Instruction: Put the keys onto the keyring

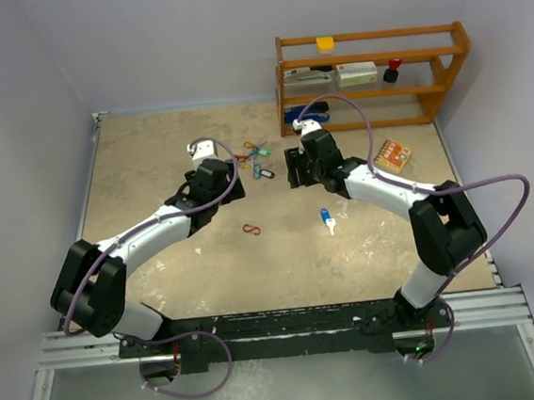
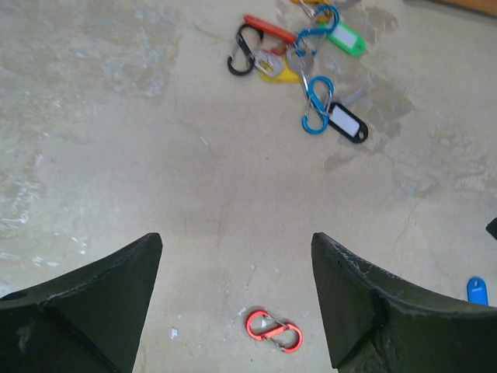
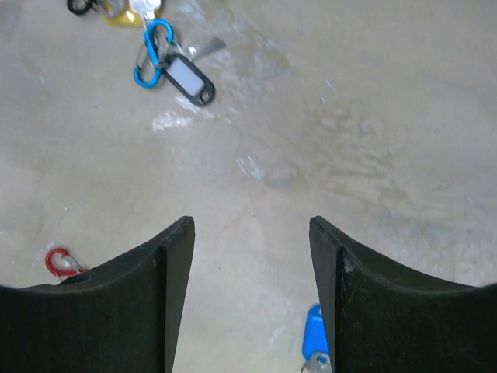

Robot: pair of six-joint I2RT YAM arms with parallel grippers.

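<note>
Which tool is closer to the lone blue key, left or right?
Right. The right tool hovers just behind the blue key; the left tool is well off to its left.

Finds a mottled beige table (image 1: 151, 173) walled on three sides. Records a cluster of keys (image 1: 256, 158) with coloured tags and clips, far of centre, between the left gripper (image 1: 226, 187) and the right gripper (image 1: 294, 167), touching neither. Notes a red clip (image 1: 251, 229) lying alone nearer, and a blue-tagged key (image 1: 327, 219) to its right, well apart from the cluster. Places an orange notebook (image 1: 393, 155) at the right, near a wooden shelf (image 1: 423, 53) against the far wall. Sees both grippers' jaws open.
</note>
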